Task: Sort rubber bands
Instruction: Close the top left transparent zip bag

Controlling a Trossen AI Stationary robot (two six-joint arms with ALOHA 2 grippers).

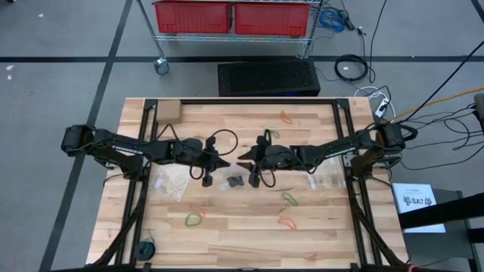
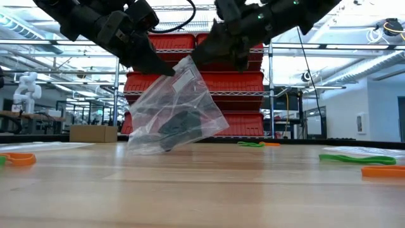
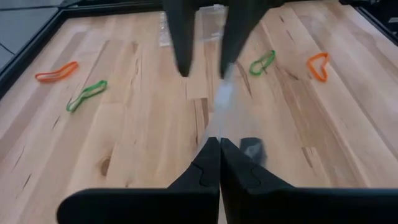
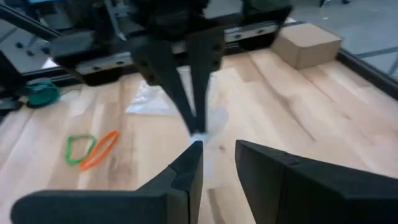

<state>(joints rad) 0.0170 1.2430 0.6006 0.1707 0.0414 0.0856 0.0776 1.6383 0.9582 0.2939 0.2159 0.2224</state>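
A clear zip bag with a dark object inside hangs between my two arms over the table's middle. My left gripper is shut on its top edge. My right gripper is mostly shut and faces the left one. Its fingers stand on either side of the bag's top edge. Loose rubber bands lie flat on the wood: green, orange, green and orange. My left gripper pinches the bag's top edge between its two shut fingers, coming from the table's left and slanting down. The bag hangs tilted below the fingertips; whether its lower corner touches the table I cannot tell. My right gripper: I cannot tell whether its fingers touch the bag.
Two more clear bags lie flat on either side of the middle. A cardboard box sits at the far left corner and a teal roll at the near left. Bare wood lies along the near edge.
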